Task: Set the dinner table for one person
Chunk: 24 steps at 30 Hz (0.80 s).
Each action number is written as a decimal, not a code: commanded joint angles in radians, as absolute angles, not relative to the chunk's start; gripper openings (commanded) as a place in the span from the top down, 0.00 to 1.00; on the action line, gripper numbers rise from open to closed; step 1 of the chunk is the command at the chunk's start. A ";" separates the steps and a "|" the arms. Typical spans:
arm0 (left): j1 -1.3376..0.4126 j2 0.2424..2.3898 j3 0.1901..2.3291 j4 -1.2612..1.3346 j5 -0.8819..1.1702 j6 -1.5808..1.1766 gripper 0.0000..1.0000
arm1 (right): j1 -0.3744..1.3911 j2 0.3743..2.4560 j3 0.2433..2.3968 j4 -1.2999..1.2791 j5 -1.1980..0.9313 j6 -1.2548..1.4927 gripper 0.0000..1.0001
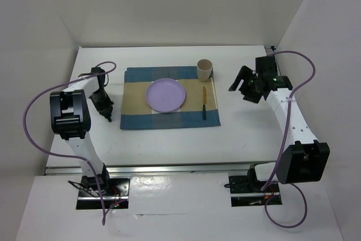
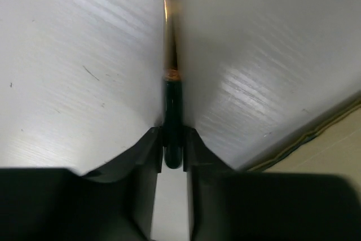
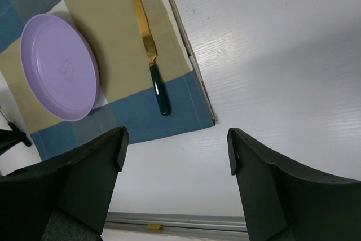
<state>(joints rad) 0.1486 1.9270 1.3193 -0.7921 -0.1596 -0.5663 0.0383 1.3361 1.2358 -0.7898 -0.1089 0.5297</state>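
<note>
My left gripper (image 1: 106, 111) points down at the white dinner table (image 1: 169, 145), just left of the striped placemat (image 1: 169, 119). In the left wrist view its jaws (image 2: 174, 139) are shut on the dark handle of a utensil (image 2: 172, 105) with a gold stem; its head is blurred. A lilac plate (image 1: 165, 95) lies mid-mat, a gold knife (image 1: 204, 103) with a dark handle to its right, and a tan cup (image 1: 204, 70) at the mat's far right corner. My right gripper (image 1: 240, 83) hovers open right of the mat, with nothing between its jaws (image 3: 176, 150).
White walls close in the table (image 3: 271, 71) on three sides. A metal rail (image 1: 180, 169) runs along the near edge. The right wrist view looks down on the plate (image 3: 59, 67), knife (image 3: 151, 55) and the mat's corner (image 3: 141, 117).
</note>
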 commanded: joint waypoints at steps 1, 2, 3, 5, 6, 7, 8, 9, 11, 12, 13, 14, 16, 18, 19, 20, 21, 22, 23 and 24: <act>0.144 1.937 1.368 -0.795 -0.173 -0.575 0.77 | 0.040 1.287 1.239 -0.778 -0.091 0.523 0.17; 0.144 1.937 1.377 -0.808 -0.173 -0.575 0.84 | 0.040 1.287 1.239 -0.778 -0.091 0.523 0.17; 0.144 1.937 1.403 -0.818 -0.184 -0.575 0.96 | 0.040 1.276 1.239 -0.787 -0.091 0.523 0.17; 0.144 1.937 1.432 -0.836 -0.196 -0.575 1.00 | 0.040 1.276 1.239 -0.787 -0.081 0.523 0.17; 0.144 1.927 1.446 -0.847 -0.196 -0.566 1.00 | 0.040 1.276 1.239 -0.787 -0.081 0.523 0.17; 0.144 1.908 1.471 -0.856 -0.196 -0.566 1.00 | 0.040 1.276 1.239 -0.787 -0.081 0.523 0.17; 0.144 1.895 1.483 -0.868 -0.196 -0.566 1.00 | 0.040 1.276 1.249 -0.787 -0.081 0.523 0.17; 0.135 1.881 1.494 -0.868 -0.181 -0.542 1.00 | 0.040 1.276 1.249 -0.787 -0.081 0.523 0.17; 0.092 1.855 1.525 -0.868 -0.146 -0.516 1.00 | 0.040 1.276 1.249 -0.787 -0.081 0.523 0.17; 0.069 1.844 1.538 -0.868 -0.129 -0.485 1.00 | 0.040 1.276 1.249 -0.787 -0.081 0.523 0.17; 0.013 1.844 1.557 -0.882 -0.129 -0.485 1.00 | 0.040 1.276 1.249 -0.787 -0.081 0.523 0.17; -0.021 1.854 1.580 -0.897 -0.129 -0.485 1.00 | 0.040 1.276 1.249 -0.787 -0.081 0.523 0.17; -0.119 1.894 1.640 -0.933 -0.138 -0.485 1.00 | 0.040 1.287 1.249 -0.787 -0.081 0.532 0.17; -0.173 1.928 1.687 -0.957 -0.164 -0.485 1.00 | 0.040 1.287 1.259 -0.787 -0.081 0.532 0.17; -0.213 1.960 1.698 -0.957 -0.164 -0.498 1.00 | 0.040 1.287 1.259 -0.798 -0.072 0.532 0.17; -0.228 1.974 1.698 -0.968 -0.175 -0.509 1.00 | 0.040 1.287 1.259 -0.798 -0.072 0.532 0.17; -0.241 1.986 1.698 -0.968 -0.175 -0.521 1.00 | 0.040 1.276 1.270 -0.810 -0.060 0.532 0.17; -0.251 1.996 1.698 -0.968 -0.175 -0.522 1.00 | 0.040 1.276 1.270 -0.810 -0.048 0.532 0.17; -0.265 2.005 1.698 -0.957 -0.166 -0.531 1.00 | 0.040 1.267 1.270 -0.819 -0.048 0.523 0.16; -0.265 2.019 1.672 -0.957 -0.155 -0.531 1.00 | 0.040 1.267 1.270 -0.819 -0.038 0.523 0.16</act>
<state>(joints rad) -0.2844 1.9682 1.6894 -0.9020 -0.1532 -0.5091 0.0387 1.3132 1.2362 -0.8005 -0.0742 0.5297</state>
